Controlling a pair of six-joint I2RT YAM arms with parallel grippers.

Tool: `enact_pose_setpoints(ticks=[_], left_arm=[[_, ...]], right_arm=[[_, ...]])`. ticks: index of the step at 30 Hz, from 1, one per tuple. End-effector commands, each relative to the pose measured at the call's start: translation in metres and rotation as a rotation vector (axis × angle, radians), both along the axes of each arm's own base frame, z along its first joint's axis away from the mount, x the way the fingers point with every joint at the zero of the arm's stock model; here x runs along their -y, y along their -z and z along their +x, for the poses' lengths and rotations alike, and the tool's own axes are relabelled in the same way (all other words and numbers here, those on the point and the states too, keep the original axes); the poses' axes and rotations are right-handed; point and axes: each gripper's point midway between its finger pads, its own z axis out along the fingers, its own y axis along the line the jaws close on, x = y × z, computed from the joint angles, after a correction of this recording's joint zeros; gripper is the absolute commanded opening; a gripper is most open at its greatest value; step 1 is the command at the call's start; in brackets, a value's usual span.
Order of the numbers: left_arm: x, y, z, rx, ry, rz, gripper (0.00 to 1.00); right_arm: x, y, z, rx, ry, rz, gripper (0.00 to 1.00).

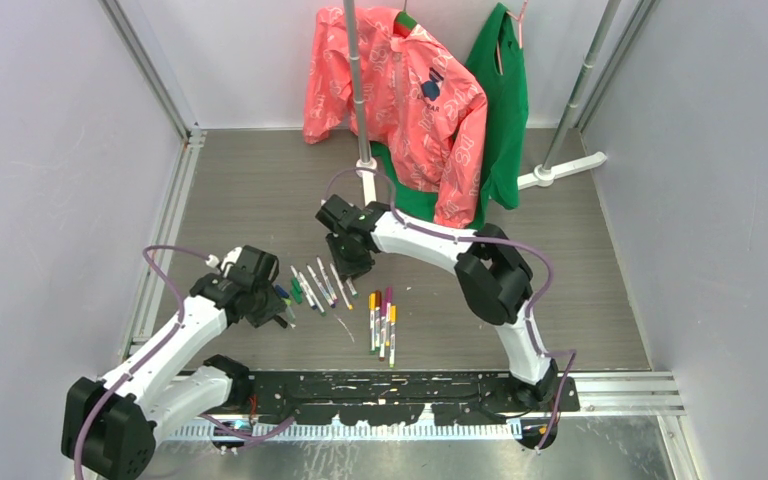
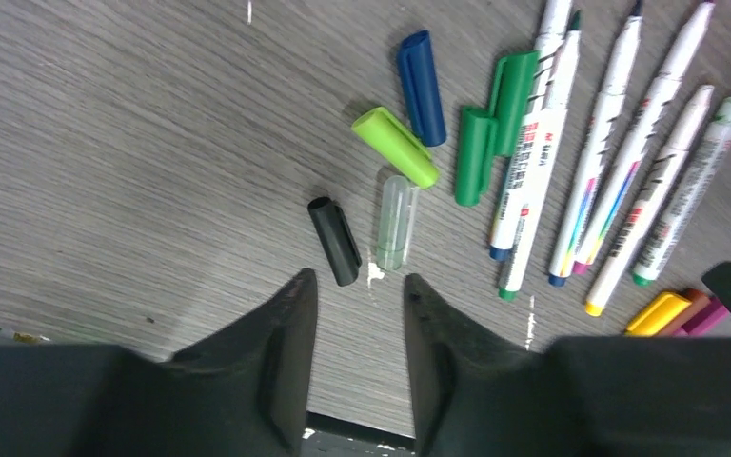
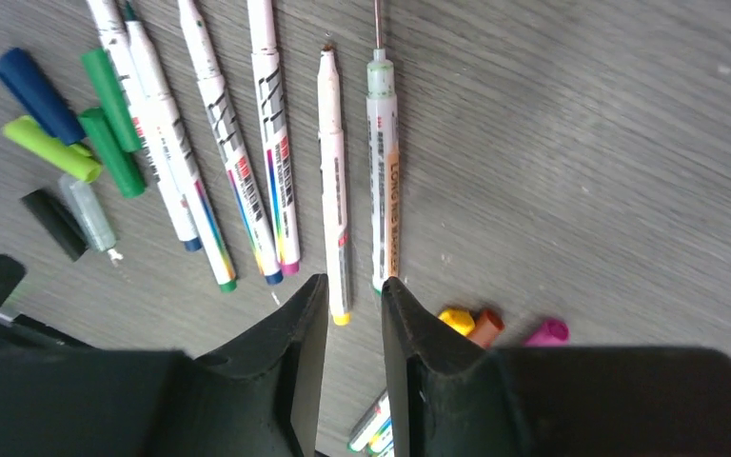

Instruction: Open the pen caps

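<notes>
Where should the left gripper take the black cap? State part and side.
Grip the black cap across its middle, from straight above, jaws astride its long sides: it lies flat, with a narrow gap to the clear cap.

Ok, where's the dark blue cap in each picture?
Top external: the dark blue cap is a tiny speck at the left end of the pen row.
Left wrist: upper middle.
Right wrist: top left.
Shared landmark: the green caps lying right beside it.
</notes>
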Motion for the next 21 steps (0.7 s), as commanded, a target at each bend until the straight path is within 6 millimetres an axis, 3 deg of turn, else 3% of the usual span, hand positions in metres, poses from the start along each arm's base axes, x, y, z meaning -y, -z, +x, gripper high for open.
enact_pose_setpoints(ticks=[1, 7, 15, 21], left_arm=[[0.003, -0.033, 0.016, 0.092, -0.005, -0.022, 0.46], [0.013, -0.055, 0.024, 0.186, 0.028, -0.092, 0.60], [0.029, -0.064, 0.025, 0.224, 0.088, -0.166, 0.63], [0.035, -0.063, 0.023, 0.219, 0.110, -0.197, 0.66]], right_arm=[[0.015, -0.069, 0.008, 0.128, 0.067, 0.059, 0.33], [0.054, -0.079, -0.010, 0.160, 0.155, 0.006, 0.35], [0.112, -0.055, -0.053, 0.167, 0.291, -0.025, 0.39], [0.124, -0.043, -0.083, 0.159, 0.326, -0.005, 0.42]])
